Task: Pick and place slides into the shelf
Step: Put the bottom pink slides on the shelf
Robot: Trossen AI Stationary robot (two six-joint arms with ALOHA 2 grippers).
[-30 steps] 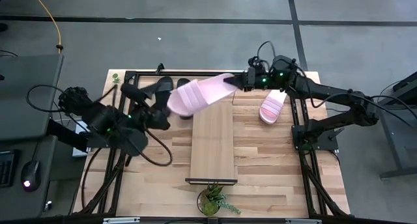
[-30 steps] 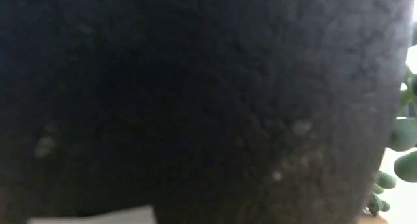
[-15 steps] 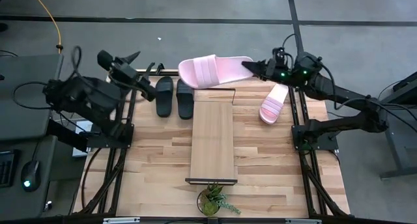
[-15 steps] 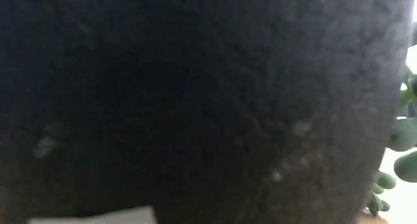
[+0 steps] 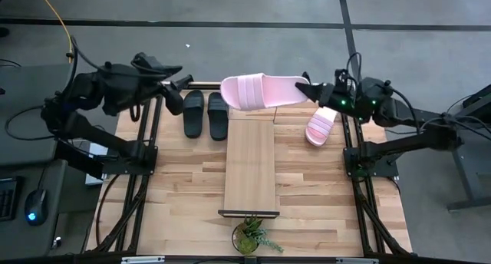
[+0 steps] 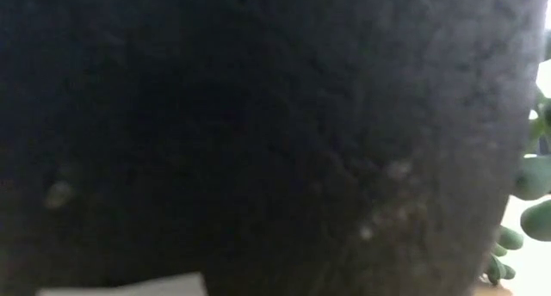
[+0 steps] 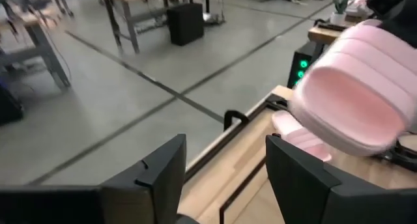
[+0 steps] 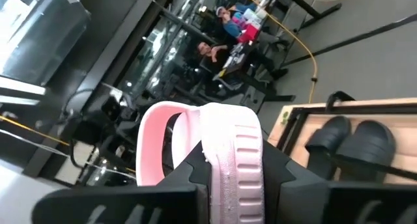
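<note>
A pale pink slide (image 5: 261, 91) hangs lengthwise over the shelf's (image 5: 250, 166) far end, and my right gripper (image 5: 311, 89) is shut on it. The second pink slide (image 5: 321, 126) lies flat on the table right of the shelf. The black pair (image 5: 205, 113) lies side by side on their soles left of the shelf's far end. At the table's far left corner my left gripper (image 5: 175, 76) stands open and holds nothing. Its wrist view shows its fingers (image 7: 159, 178) wide apart and the held pink slide (image 7: 358, 100) farther off. My right gripper pinches the pink slide's sole at the end away from the strap (image 8: 228, 155) between its two fingers. They come in about level from the table's right side, along the slide's length. The slide is lifted clear, its strap end (image 5: 242, 91) pointing toward the table's left.
A small potted plant (image 5: 249, 235) stands at the shelf's near end; its dark pot (image 6: 258, 132) fills the low view. Black frame bars (image 5: 146, 141) run along both table sides. There is bare tabletop left and right of the shelf's near half.
My left gripper has swung away from the pink slide toward the table's far left corner and rolled. My right gripper has drawn back toward the right edge with the slide. The slide has turned from slanting over the black pair to lying along the far edge.
</note>
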